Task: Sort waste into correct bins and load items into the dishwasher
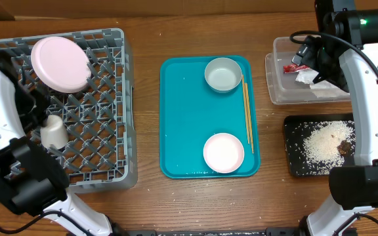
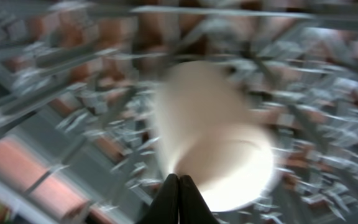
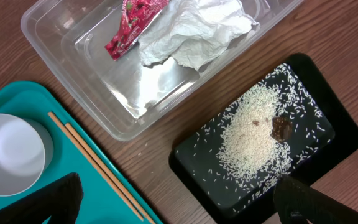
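The grey dish rack (image 1: 104, 141) at the left holds the pinkish-white plate (image 1: 59, 63) and the white cup (image 1: 54, 131). The left wrist view is blurred; my left gripper (image 2: 179, 186) is shut and empty just over the cup (image 2: 216, 143). The grey bowl (image 1: 223, 73), chopsticks (image 1: 247, 115) and white dish (image 1: 223, 152) lie on the teal tray. The clear tub (image 1: 277, 88) holds the red wrapper (image 3: 132, 25) and napkin (image 3: 191, 34). The black tray (image 3: 328, 143) holds rice (image 3: 253, 134) and a brown scrap (image 3: 281, 128). My right gripper (image 3: 188, 202) is wide open and empty, high above the tub.
The teal serving tray (image 1: 189, 118) lies in the middle of the wooden table. A few rice grains are scattered on the table near the black tray (image 1: 294, 164). The right arm (image 1: 366, 85) reaches over the tub and black tray.
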Controlling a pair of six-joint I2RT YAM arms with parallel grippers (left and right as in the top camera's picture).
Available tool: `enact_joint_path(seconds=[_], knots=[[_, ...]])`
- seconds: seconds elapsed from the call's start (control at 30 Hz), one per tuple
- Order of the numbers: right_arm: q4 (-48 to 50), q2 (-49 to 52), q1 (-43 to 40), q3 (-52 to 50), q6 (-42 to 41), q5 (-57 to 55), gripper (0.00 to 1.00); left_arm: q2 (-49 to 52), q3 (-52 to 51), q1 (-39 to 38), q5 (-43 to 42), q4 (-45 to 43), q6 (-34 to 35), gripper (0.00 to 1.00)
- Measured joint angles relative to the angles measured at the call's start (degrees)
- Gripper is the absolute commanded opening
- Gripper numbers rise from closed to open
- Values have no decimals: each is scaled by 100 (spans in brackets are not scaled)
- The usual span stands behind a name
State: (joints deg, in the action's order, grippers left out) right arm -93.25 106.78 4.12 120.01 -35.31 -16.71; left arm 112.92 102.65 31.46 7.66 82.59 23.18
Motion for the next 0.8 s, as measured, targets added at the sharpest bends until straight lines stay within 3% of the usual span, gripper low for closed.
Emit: enact_joint_path(seconds=[0.17, 0.33, 0.53, 0.8], knots=[[4, -2, 0, 0, 2, 2, 100, 0, 11, 516, 225, 431, 402, 4], [4, -2, 0, 0, 2, 0, 100, -11, 435, 728, -219, 625, 275, 4], [7, -2, 0, 0, 2, 0, 100, -522, 892, 481, -1364, 448, -435, 4], [7, 0, 2, 0, 2, 2, 100, -769, 704, -229, -1462, 138, -750, 4]])
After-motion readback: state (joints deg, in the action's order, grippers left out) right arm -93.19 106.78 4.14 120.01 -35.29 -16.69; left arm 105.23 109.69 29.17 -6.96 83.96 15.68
